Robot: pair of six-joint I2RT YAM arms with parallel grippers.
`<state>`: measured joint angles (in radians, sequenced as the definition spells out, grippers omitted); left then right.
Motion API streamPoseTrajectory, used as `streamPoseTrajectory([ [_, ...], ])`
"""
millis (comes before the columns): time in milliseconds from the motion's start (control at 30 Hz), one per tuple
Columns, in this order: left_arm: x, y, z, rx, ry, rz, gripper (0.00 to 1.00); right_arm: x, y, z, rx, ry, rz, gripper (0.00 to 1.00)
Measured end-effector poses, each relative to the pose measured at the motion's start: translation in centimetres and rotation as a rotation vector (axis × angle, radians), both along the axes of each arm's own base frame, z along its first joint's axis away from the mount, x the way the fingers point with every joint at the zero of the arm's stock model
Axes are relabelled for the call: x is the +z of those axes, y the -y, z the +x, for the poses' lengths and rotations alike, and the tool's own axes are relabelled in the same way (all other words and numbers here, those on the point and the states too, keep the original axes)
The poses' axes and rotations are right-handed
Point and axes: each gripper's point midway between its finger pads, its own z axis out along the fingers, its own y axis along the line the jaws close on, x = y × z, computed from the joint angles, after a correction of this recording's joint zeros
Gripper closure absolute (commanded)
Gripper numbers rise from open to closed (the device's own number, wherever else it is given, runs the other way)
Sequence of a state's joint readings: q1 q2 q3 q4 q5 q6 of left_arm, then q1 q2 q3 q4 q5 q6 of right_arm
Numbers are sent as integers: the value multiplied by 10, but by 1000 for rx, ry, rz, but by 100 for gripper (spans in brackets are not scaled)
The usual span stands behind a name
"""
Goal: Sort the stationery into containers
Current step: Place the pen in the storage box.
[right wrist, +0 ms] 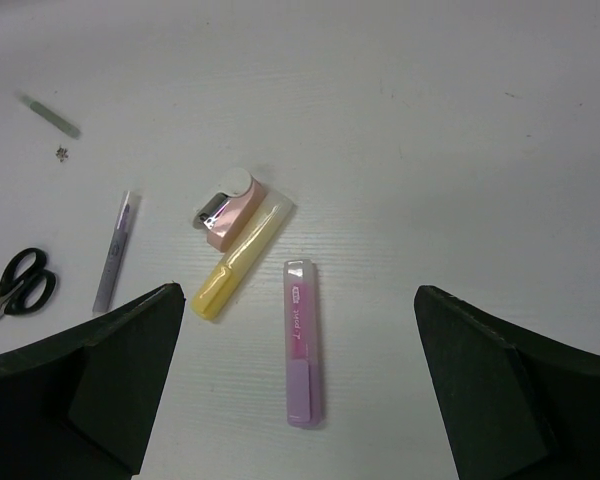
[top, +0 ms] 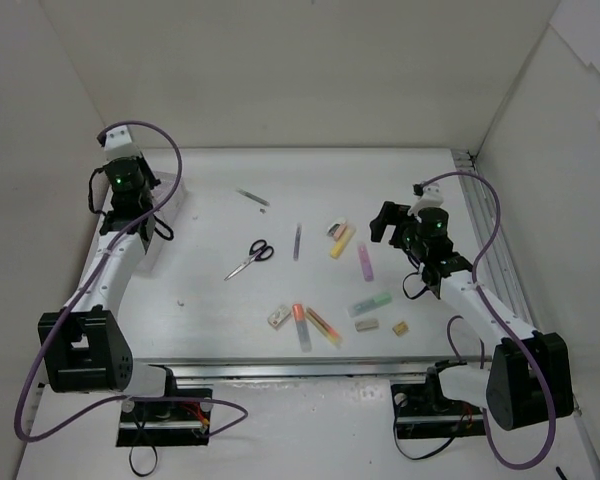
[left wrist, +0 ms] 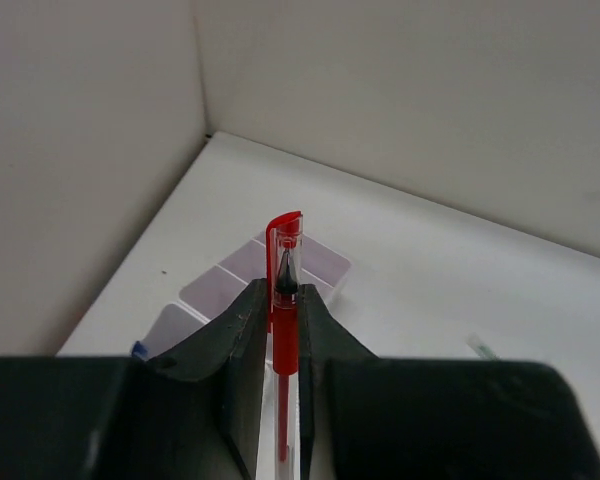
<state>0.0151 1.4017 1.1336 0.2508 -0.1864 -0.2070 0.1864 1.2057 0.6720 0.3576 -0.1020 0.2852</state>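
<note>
My left gripper [left wrist: 285, 295] is shut on a red pen [left wrist: 285, 330], which stands up between the fingers with its capped end over the white organiser [left wrist: 320, 262]. A blue item [left wrist: 138, 350] lies in the organiser's near compartment. In the top view the left gripper [top: 130, 195] is at the far left beside the organiser [top: 172, 195]. My right gripper [right wrist: 298, 295] is open above a pink highlighter [right wrist: 303, 345]. Left of that lie a yellow highlighter [right wrist: 242, 257], a small pink item [right wrist: 228, 210], a purple pen [right wrist: 115, 250] and black-handled scissors [right wrist: 20, 285].
Nearer the arms lie a green highlighter [top: 370, 304], an orange highlighter [top: 298, 315], a yellow-orange marker [top: 323, 327] and small erasers [top: 366, 324]. A thin grey stick [top: 252, 197] lies towards the back. White walls close in the table on three sides.
</note>
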Motion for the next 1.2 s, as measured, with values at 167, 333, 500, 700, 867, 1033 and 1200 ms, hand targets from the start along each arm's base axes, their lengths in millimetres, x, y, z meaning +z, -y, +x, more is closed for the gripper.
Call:
streamPoseTrajectory([
  [167,-1,-51,5,135,47,31,100,1,1,1,8,13,-12,2],
  [333,-10,-90,15,225,61,36,100,0,2,2,14,28,-25,2],
  [500,-38,-102,40,241,27,8,100,2,2,3,22,40,-40,2],
  [700,-68,-102,51,250,0,-30,100,1,3,3,24,46,-53,2],
  [867,-75,-104,48,273,6,-33,91,-1,3,3,28,52,-60,2],
  [1033,-97,-97,31,287,-25,-38,79,2,2,4,35,67,-57,2],
  [1200,-105,-84,17,263,-45,-45,45,2,1,1,43,74,-53,2],
])
